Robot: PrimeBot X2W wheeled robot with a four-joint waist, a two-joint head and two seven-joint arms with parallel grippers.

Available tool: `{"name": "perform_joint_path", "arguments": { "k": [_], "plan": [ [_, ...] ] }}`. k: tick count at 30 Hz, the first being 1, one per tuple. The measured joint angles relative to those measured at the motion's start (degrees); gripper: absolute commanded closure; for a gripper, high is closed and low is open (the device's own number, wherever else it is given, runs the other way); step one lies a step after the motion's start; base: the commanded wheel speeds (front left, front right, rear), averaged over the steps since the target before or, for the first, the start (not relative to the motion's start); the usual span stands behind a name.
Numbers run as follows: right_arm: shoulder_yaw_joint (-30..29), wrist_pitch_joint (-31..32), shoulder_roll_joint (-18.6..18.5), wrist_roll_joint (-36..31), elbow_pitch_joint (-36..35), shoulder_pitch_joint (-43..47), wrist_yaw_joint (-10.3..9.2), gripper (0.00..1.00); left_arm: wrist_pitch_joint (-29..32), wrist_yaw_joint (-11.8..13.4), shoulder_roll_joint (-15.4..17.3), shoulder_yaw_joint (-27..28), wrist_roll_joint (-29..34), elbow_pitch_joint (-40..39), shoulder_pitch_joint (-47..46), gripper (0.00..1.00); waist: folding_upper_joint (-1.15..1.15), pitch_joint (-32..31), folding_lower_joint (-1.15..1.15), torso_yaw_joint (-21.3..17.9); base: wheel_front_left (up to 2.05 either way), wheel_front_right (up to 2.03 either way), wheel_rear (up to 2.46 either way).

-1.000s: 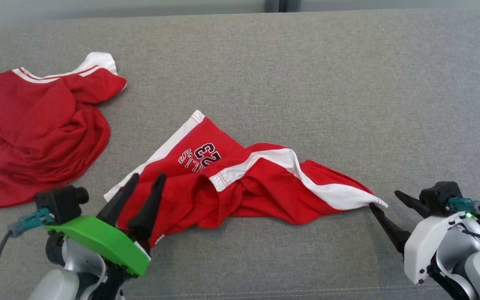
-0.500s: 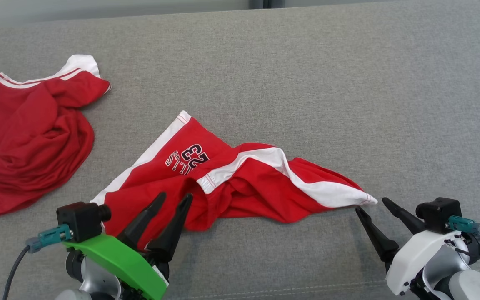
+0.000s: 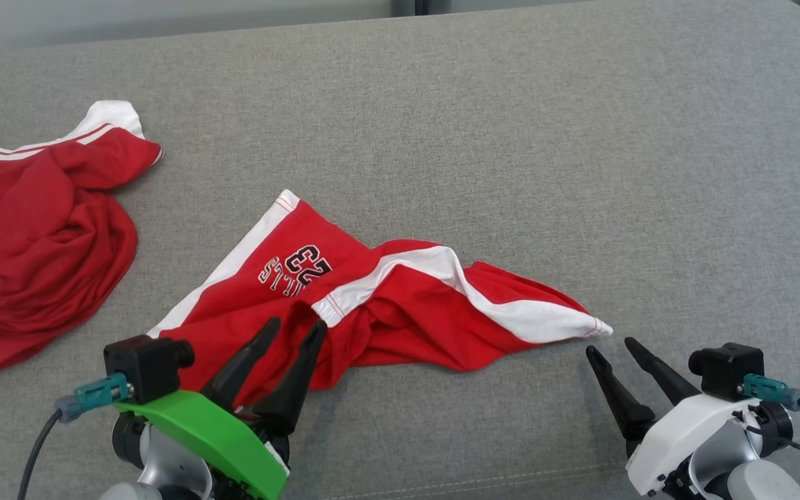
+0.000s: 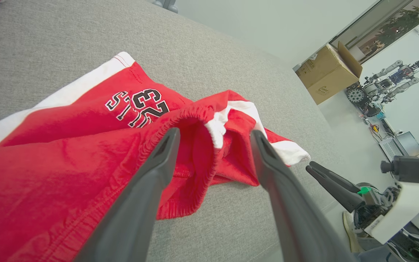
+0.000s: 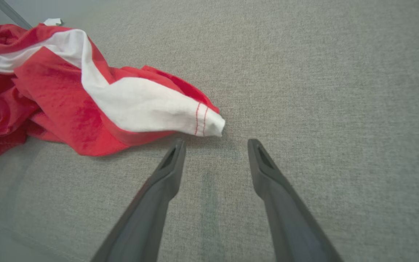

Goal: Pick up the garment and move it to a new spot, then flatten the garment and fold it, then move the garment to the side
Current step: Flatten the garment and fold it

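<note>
Crumpled red shorts [image 3: 386, 305] with white side stripes and a "23" print lie on the grey cushion, also seen as the shorts [image 4: 86, 145] and the shorts [image 5: 67, 98]. My left gripper [image 3: 296, 330] stands open over their near waistband edge, and in the left wrist view the left gripper [image 4: 213, 133] has the elastic waistband rising between its fingers without being clamped. My right gripper [image 3: 610, 347] is open just short of the white leg tip; the right gripper [image 5: 215, 143] has only bare cushion between its fingers.
A second crumpled red and white garment [image 3: 32, 236] lies at the far left. The grey cushion [image 3: 580, 153] stretches wide to the right and back. A cardboard box [image 4: 327, 74] and another robot [image 4: 387, 80] stand beyond the cushion's edge.
The head camera has shifted, sliding the scene left. My left gripper has moved right toward the waistband, and my right gripper has drawn back slightly from the leg tip.
</note>
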Motion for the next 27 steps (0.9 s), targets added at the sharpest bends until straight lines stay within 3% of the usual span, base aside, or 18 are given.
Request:
{"name": "perform_joint_path", "arguments": {
  "k": [8, 12, 27],
  "plan": [
    [-0.3, -2.08, 0.59, -0.03, 2.54, -1.25, 0.01, 0.07, 0.15, 0.01, -1.08, -0.25, 1.3, 0.07, 0.0, 0.0, 0.0, -0.01, 0.0, -0.13, 0.0, 0.0, 0.0],
    [-0.23, -2.81, 0.6, -0.18, 3.74, -2.72, 0.05, 0.16, 1.3, 0.01, -2.07, -1.62, 1.94, 0.16, -0.01, 0.0, 0.0, 0.07, 0.0, -0.28, 0.0, 0.0, 0.0],
    [2.03, -4.6, 1.46, -0.74, 6.97, -5.92, 0.84, 0.23, 4.14, 0.01, -4.33, -0.35, 4.21, 3.92, -1.76, 0.0, 0.0, 1.28, 0.0, -0.75, 0.0, 0.0, 0.0]
  ]
}}
